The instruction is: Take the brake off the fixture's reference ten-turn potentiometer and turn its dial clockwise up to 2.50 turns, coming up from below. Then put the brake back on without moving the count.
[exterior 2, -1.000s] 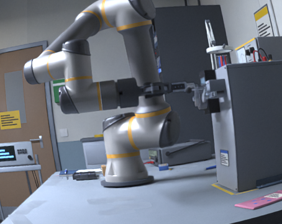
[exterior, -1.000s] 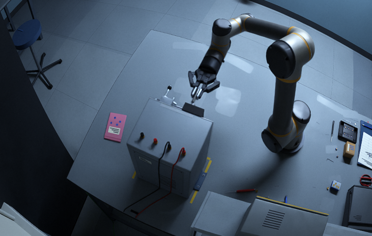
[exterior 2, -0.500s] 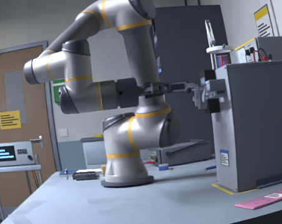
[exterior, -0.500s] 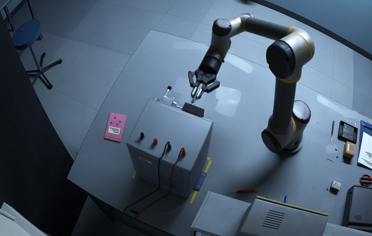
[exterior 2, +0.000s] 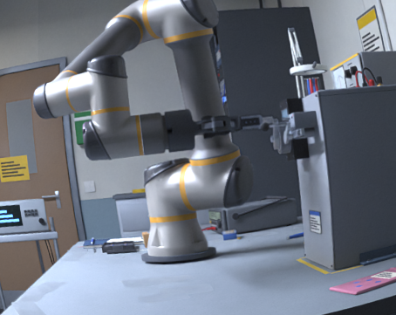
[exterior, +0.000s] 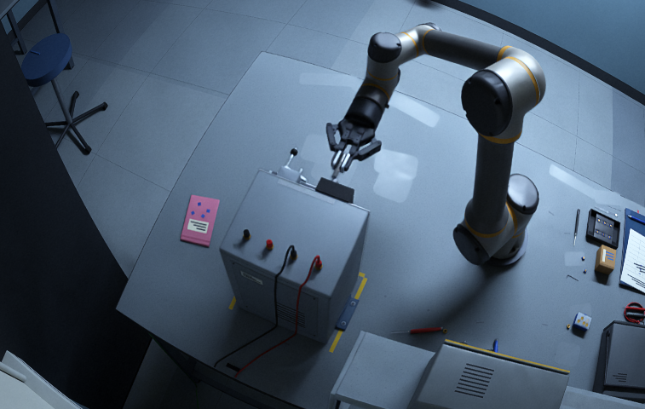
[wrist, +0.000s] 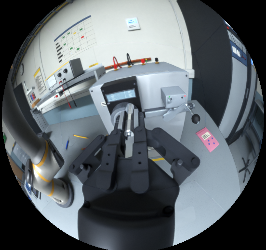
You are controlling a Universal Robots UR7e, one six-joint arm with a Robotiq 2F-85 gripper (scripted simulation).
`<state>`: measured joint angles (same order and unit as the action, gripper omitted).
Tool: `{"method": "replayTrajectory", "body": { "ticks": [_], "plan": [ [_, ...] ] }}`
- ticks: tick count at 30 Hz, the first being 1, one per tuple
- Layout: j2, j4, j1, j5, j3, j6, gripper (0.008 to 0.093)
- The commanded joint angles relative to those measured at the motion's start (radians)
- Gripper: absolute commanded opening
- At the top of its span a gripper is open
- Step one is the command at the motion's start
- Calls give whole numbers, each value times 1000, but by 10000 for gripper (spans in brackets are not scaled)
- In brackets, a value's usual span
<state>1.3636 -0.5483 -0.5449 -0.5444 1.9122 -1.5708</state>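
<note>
My gripper (wrist: 129, 119) reaches level toward the rear face of the grey fixture box (exterior: 293, 248) and is closed on the silver dial (wrist: 123, 112) of the ten-turn potentiometer, gripping the narrow bar across its face. Above the dial sits a black housing with a pale counter window (wrist: 120, 95), whose digits I cannot read. To the right of the dial a small grey box (wrist: 173, 97) carries the brake lever (wrist: 184, 110), which ends in a black ball knob (wrist: 195, 118). From the side camera the gripper (exterior: 341, 164) sits just behind the black housing (exterior: 335, 189), with the lever (exterior: 291, 161) to its left.
Behind the fixture, a bench along the wall carries a meter box (wrist: 65, 72). A pink card (exterior: 200, 220) lies on the table left of the fixture, and black and red leads (exterior: 285, 299) hang from its front. Tools, a clipboard (exterior: 642, 253) and small boxes lie at the table's right end.
</note>
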Motion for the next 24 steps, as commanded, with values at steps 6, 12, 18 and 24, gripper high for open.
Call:
{"method": "replayTrajectory", "body": {
  "ticks": [6,12,18,24],
  "plan": [
    [0,0,0,0,0,0,80],
    [0,0,0,0,-1,0,80],
    [0,0,0,0,-1,0,100],
    [0,0,0,0,-1,0,220]
  ]
}}
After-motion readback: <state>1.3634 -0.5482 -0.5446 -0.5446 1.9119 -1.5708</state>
